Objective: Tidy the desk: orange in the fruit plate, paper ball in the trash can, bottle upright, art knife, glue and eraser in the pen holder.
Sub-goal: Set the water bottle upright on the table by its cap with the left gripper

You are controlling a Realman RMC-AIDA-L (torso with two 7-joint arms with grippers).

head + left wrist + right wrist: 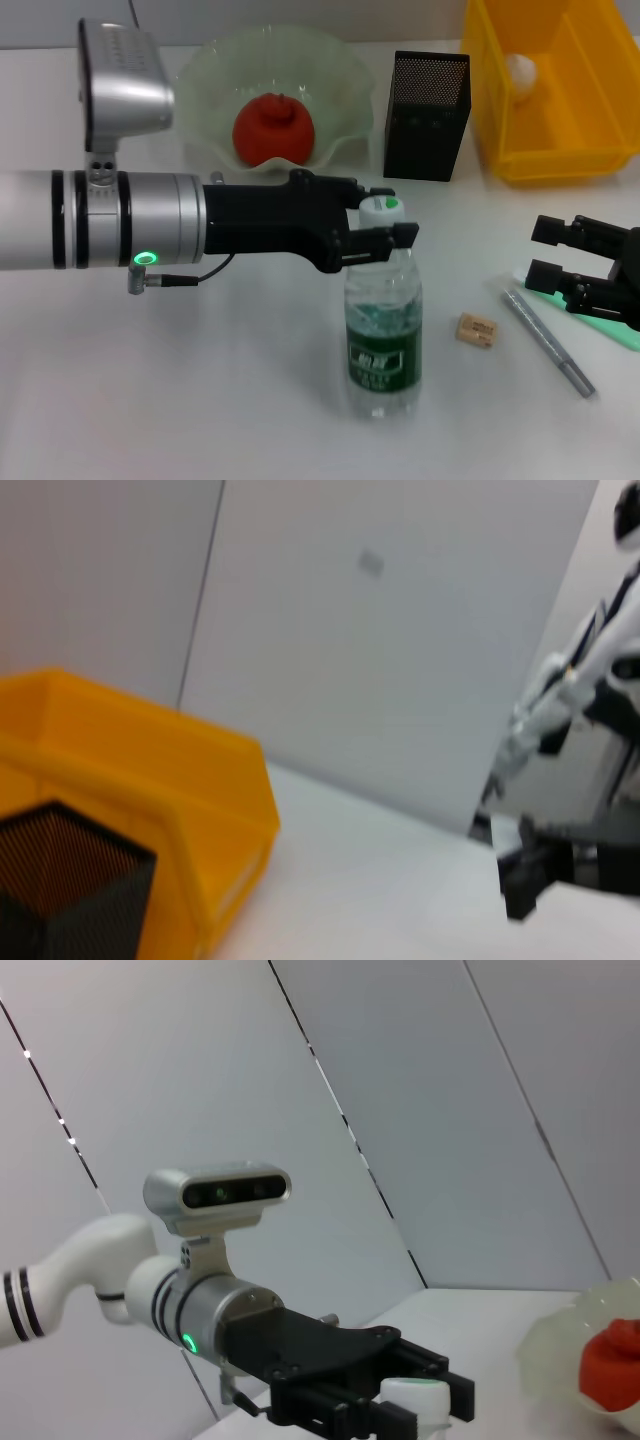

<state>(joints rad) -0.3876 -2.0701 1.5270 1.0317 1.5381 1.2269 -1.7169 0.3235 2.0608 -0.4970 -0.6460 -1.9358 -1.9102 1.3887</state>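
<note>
The left claw (pixel 385 232) is closed round the neck of one clear plastic water bottle (pixel 383 330), which is held tilted over the white tabletop (pixel 200 400), white cap up. The right claw (pixel 560 258) hangs open near one tan eraser (pixel 476 330) and one grey pen-like stick (pixel 548 343). Behind stand one black mesh pen holder (pixel 427 115), one scalloped glass fruit plate (pixel 215 80) holding one orange (pixel 273 128), and one yellow trash can (pixel 500 90) holding one paper ball (pixel 520 70)
</note>
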